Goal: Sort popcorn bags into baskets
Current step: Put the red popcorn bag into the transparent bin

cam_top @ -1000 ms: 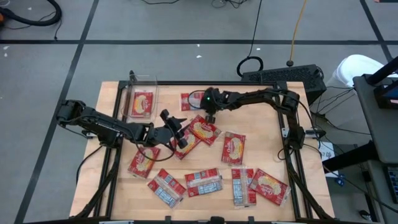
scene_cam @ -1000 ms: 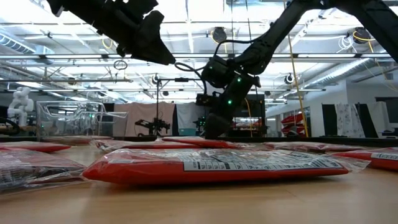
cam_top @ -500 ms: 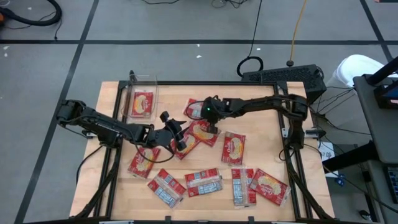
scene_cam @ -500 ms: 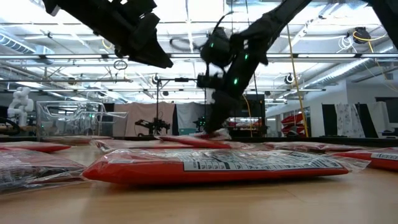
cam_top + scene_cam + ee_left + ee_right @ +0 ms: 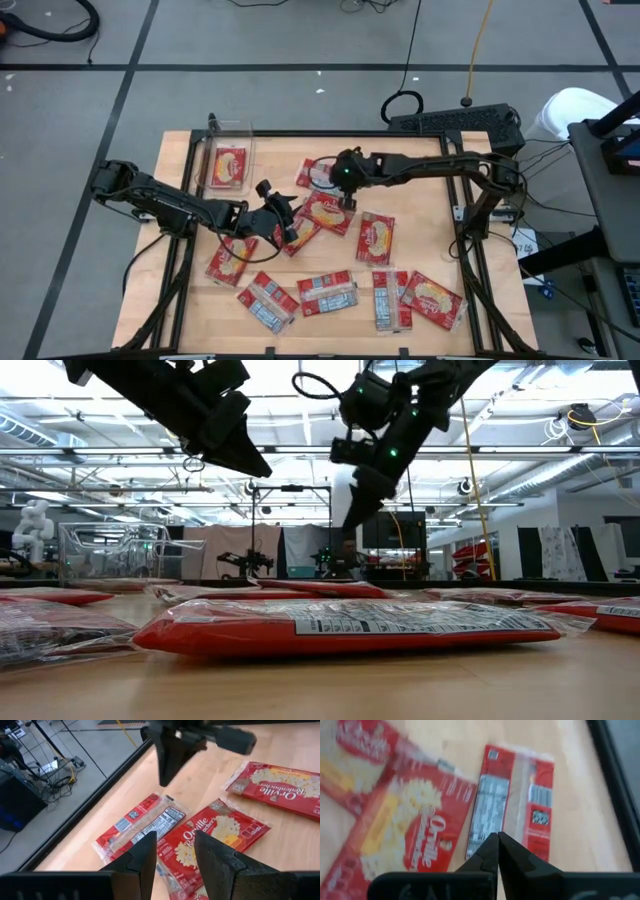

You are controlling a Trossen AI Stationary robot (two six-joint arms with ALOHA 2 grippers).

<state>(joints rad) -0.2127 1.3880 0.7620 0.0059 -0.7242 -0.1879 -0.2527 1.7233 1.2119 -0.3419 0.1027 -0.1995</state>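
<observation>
Across the light wooden table (image 5: 180, 290) lie flat red plastic popcorn bags (image 5: 377, 238), some showing a yellow popcorn picture, others a white label panel; a row of them runs along the near edge and a cluster overlaps at the middle. One more red bag (image 5: 229, 166) lies inside the small clear plastic rectangular basket (image 5: 208, 152) at the far left corner. Over the central cluster, the right gripper (image 5: 346, 201) hangs above the bags with its dark fingers pressed together and nothing between them; a label-side bag (image 5: 520, 795) lies just below its tips. Beside it, the left gripper (image 5: 283, 222) hovers over the cluster's left side, fingers (image 5: 145, 857) partly apart and empty.
</observation>
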